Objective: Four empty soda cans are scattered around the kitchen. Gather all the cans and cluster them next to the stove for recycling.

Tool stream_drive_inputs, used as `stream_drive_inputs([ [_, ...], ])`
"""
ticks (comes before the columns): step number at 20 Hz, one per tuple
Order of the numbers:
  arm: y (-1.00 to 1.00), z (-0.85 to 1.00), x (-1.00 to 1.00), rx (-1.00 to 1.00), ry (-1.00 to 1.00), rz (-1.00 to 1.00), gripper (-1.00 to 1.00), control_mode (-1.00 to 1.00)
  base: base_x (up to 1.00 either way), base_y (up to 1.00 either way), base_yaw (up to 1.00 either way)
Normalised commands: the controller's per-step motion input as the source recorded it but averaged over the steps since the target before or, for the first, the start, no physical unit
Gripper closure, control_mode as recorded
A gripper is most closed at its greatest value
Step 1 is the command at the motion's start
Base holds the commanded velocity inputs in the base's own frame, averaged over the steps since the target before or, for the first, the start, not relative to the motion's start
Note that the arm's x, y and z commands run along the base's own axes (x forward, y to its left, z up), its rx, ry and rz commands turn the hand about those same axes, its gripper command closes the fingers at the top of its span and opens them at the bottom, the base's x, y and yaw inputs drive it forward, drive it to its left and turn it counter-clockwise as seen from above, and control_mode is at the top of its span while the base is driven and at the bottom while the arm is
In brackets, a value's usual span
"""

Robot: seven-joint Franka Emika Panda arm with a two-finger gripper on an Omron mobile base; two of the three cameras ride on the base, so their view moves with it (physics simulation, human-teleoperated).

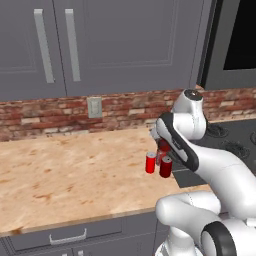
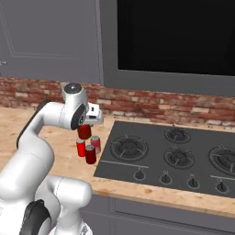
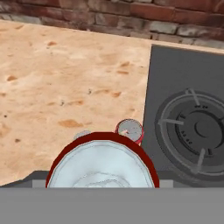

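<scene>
Soda cans stand in a tight cluster on the bench, on its speckled tan top just beside the left edge of the stove. In the left base view, one can stands at the left of the group and another slightly nearer the front edge, almost touching it. A third can sits higher, behind them and under the white wrist of the arm. From the right base view the same group reads as a front can, a can to its left, one behind on the right, and a fourth can raised above the rest, directly beneath the end effector.

The hand view looks straight down on the silver-grey top and red rim of the upper can, which sits very close to the camera. Past it, a smaller can top shows on the bench beside the stove's black edge, with one round burner to the right.

The end effector stands right over the raised can, with that can in line between its fingers. The fingers themselves are hidden by the wrist and the can, so I cannot tell whether they clamp it or stand apart around it.

A brick backsplash runs behind the bench, with grey cabinets above.
</scene>
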Motion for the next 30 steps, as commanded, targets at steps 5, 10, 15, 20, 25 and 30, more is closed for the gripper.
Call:
stream_drive_inputs([
  [5, 0.29, -0.68, 0.00, -0.02, 0.06, 0.00, 1.00, -1.00, 0.00, 0.00, 0.00],
  [10, 0.20, -0.43, -0.02, 0.00, 0.04, 0.00, 1.00, -1.00, 0.00, 0.00, 0.00],
  [15, 0.12, -0.23, -0.04, -0.01, 0.12, 0.00, 1.00, -1.00, 0.00, 0.00, 0.00],
  [20, 0.00, -0.46, 0.08, 0.00, 0.03, 0.01, 1.00, -1.00, 0.00, 0.00, 0.00],
  [25, -0.34, -0.17, 0.00, 0.01, -0.01, 0.00, 1.00, -1.00, 0.00, 0.00, 0.00],
  [30, -0.51, 0.00, 0.00, 0.03, -0.04, 0.00, 1.00, -1.00, 0.00, 0.00, 0.00],
])
